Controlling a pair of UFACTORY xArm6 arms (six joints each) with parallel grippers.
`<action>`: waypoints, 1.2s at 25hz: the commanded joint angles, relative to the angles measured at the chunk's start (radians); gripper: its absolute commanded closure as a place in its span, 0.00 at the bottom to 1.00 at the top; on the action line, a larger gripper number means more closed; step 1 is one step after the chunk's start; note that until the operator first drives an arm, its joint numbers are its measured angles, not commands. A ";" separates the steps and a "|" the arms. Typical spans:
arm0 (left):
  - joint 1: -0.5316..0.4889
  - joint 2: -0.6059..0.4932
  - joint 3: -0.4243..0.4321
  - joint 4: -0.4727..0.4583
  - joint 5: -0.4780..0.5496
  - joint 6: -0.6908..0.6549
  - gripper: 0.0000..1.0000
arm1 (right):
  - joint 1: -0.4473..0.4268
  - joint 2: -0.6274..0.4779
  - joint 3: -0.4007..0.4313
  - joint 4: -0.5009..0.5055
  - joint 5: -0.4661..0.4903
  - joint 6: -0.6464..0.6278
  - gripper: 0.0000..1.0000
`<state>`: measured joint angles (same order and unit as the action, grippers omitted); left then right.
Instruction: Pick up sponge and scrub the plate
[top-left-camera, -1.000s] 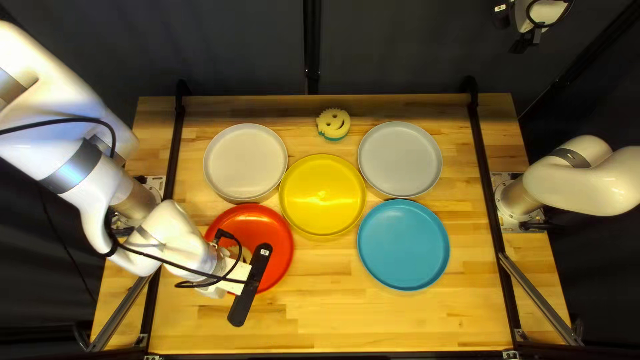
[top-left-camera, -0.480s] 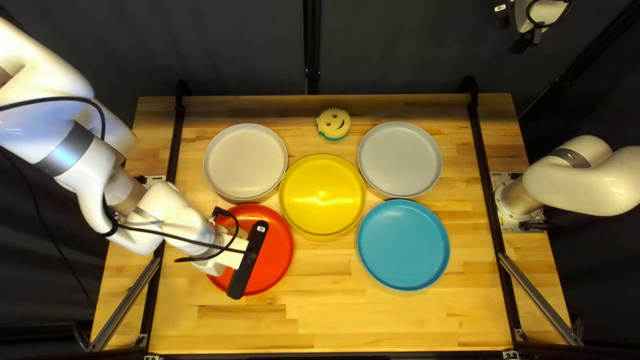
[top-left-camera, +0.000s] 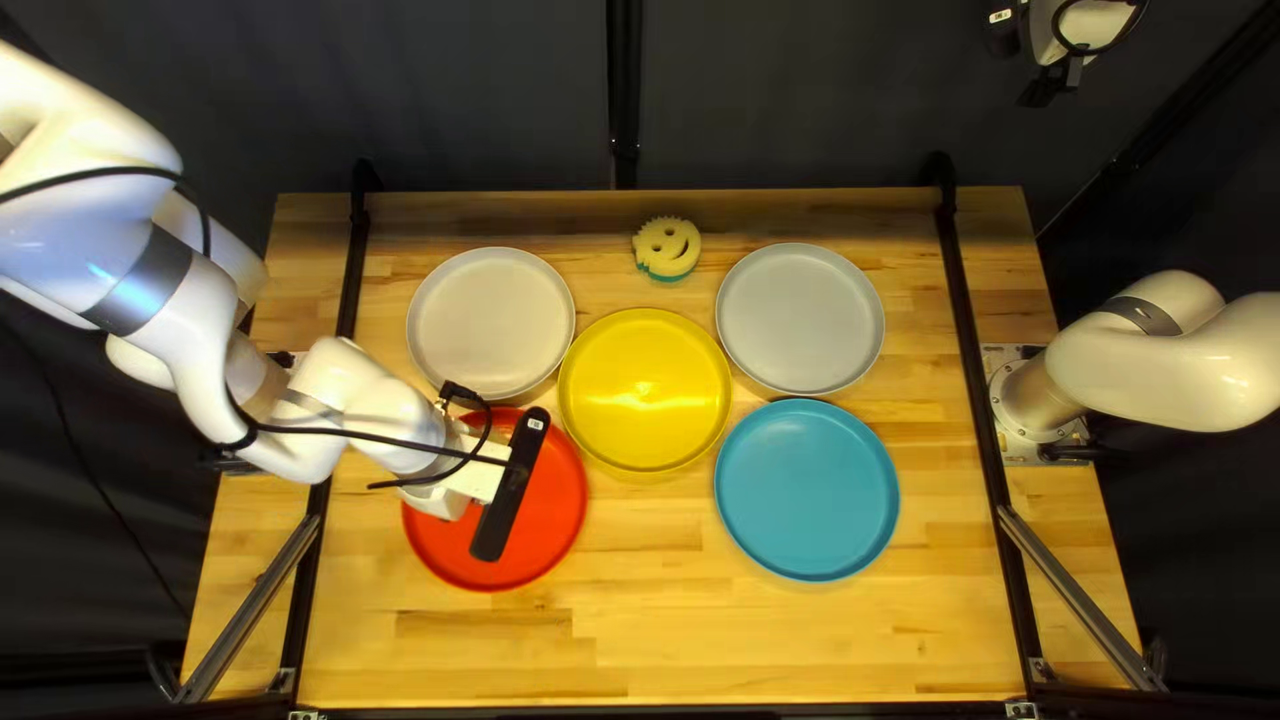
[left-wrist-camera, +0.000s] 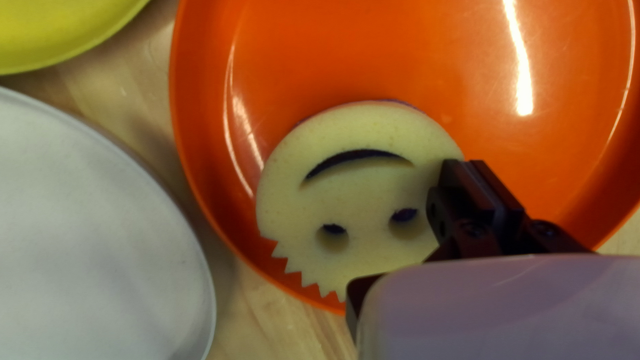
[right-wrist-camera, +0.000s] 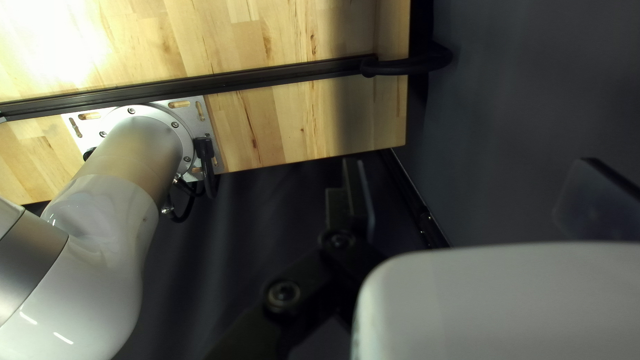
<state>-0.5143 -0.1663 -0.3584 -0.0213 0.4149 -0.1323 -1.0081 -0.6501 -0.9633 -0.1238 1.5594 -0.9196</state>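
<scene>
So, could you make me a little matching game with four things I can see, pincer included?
1. Right pincer
2. Red plate
3. Yellow plate
4. Green-edged sponge

A. Next to the blue plate
B. Near the far edge of the table
C. Open, holding nothing
D. Has a smiling sponge in it

Right pairs: 1-C, 2-D, 3-A, 4-B

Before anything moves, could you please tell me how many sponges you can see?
2. One sponge lies near the table's far edge, beyond the yellow plate. The other sponge is over the red plate in the left wrist view. My left arm may hide others.
</scene>
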 commanded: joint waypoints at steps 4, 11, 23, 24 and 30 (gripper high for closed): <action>-0.083 0.044 -0.099 0.040 0.045 -0.100 1.00 | 0.000 0.000 0.000 0.000 0.000 0.000 0.00; -0.059 0.066 -0.128 0.059 0.045 -0.076 1.00 | 0.000 0.000 0.000 0.000 0.000 0.000 0.00; 0.062 0.034 -0.086 0.048 0.032 0.046 1.00 | 0.000 0.000 0.000 0.000 0.000 0.000 0.00; 0.062 0.011 -0.089 0.061 0.060 0.035 1.00 | 0.000 0.000 0.000 0.000 0.000 0.000 0.00; 0.065 -0.101 -0.105 0.121 0.210 -0.011 1.00 | 0.000 0.000 0.000 0.000 0.000 0.000 0.00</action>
<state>-0.4553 -0.2215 -0.4585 0.0744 0.5649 -0.1291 -1.0081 -0.6501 -0.9633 -0.1238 1.5594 -0.9196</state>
